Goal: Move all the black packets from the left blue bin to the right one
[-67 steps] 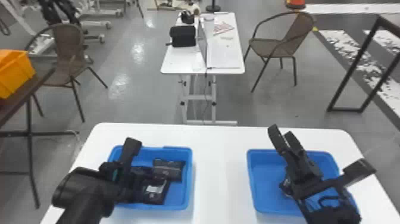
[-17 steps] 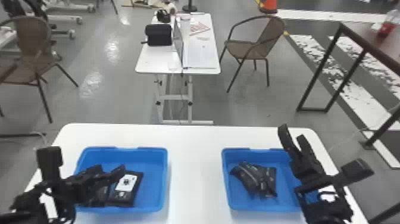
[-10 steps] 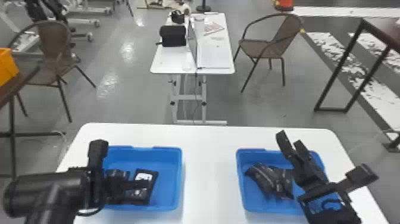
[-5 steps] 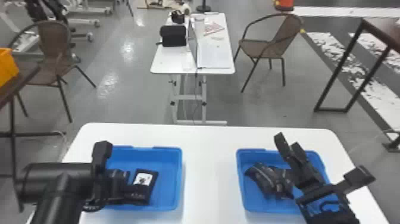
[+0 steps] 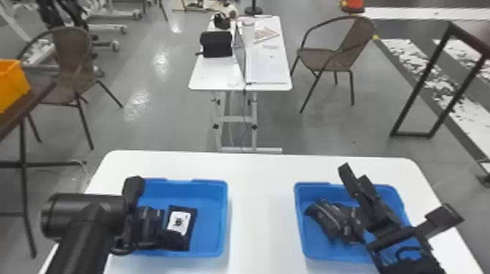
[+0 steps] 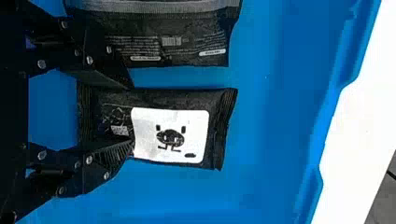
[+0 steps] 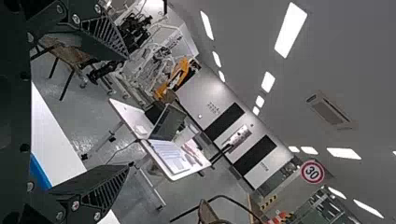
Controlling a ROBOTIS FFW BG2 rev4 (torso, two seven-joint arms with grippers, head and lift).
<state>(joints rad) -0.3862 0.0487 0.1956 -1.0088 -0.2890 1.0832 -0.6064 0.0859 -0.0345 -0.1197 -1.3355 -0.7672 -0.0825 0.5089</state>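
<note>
1. We take the left blue bin [image 5: 225, 218] as our landmark; it sits on the white worktop [image 5: 260, 204].
2. Inside it, we see a black packet with a white label [image 6: 170, 100] and, beside that, a black packet with small print [image 6: 168, 51].
3. Our left end effector [image 5: 155, 231] is over the left blue bin, open; in its wrist view the parted fingers stand about the labelled packet, one of them overlapping it. We see no grip closed on it.
4. To the right of the left blue bin, well apart from it, is the right blue bin [image 5: 299, 222]. It holds a pile of black packets [image 5: 339, 222]; they overlap, so we cannot tell how many.
5. Farther right of our landmark, our right end effector [image 5: 401, 195] is held above the right blue bin, its fingers wide apart with nothing between them.
6. Beyond the left blue bin, we see another white table [image 5: 268, 78] bearing a black case [image 5: 217, 43].
</note>
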